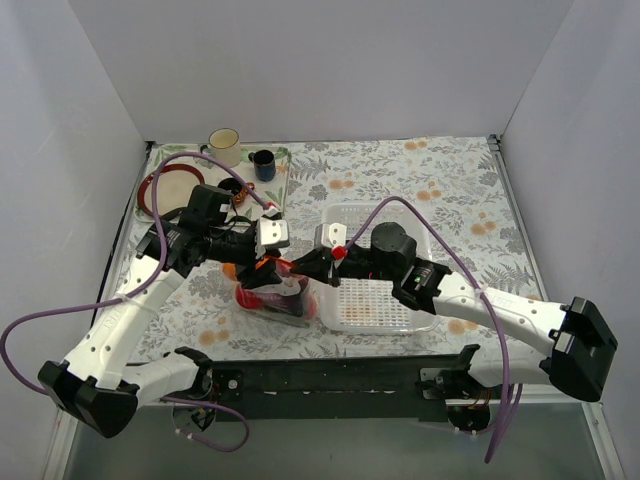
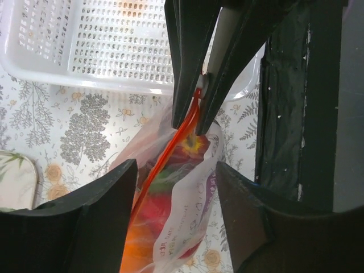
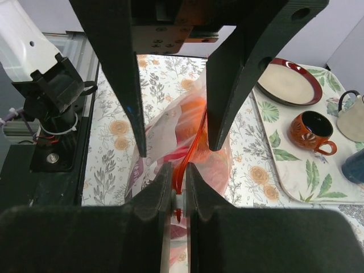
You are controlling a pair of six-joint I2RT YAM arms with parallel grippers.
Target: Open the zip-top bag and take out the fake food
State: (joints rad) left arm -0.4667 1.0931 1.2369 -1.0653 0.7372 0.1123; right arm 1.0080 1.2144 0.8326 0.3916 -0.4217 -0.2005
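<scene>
Cloth counter [image 1: 450, 190]: floral print, runs out on every side of the basket.
basket [image 1: 375, 305]: white perforated plastic. In the top view the right arm reaches across it from its near-right corner to its left edge.
tray [image 3: 290, 170]: leaf print, past the basket's far-left corner, near it but not touching.
zip-top bag [image 1: 285, 300]: clear, crinkly, with printed lettering. Sits just beside the basket's near-left corner, standing mouth-up. Cannot tell whether its bottom rests on the counter.
left tool [image 2: 175, 168]: open wide, left of the basket, one finger on each side of the bag. Cannot tell whether either finger touches the plastic.
right tool [image 3: 177, 170]: closed, pinching the bag's mouth at the zip strip, just off the basket's left edge.
plate [image 3: 287, 82]: cream with a dark red rim, on the tray's end farthest from the basket.
cream mug [image 1: 224, 146]: on the tray's far edge, well apart from the basket.
red-brown mug [image 3: 310, 132]: on the tray, on the basket side of the plate.
dark blue mug [image 1: 264, 165]: on the tray's end nearest the basket.
zip strip [image 2: 170, 153]: thin, orange-red, runs from the right tool's pinch down between the left tool's fingers. Sealed or parted: cannot tell.
fake food [image 2: 151, 213]: red, orange and some green pieces, all inside the bag beside the basket. Single shapes are blurred through the plastic.
</scene>
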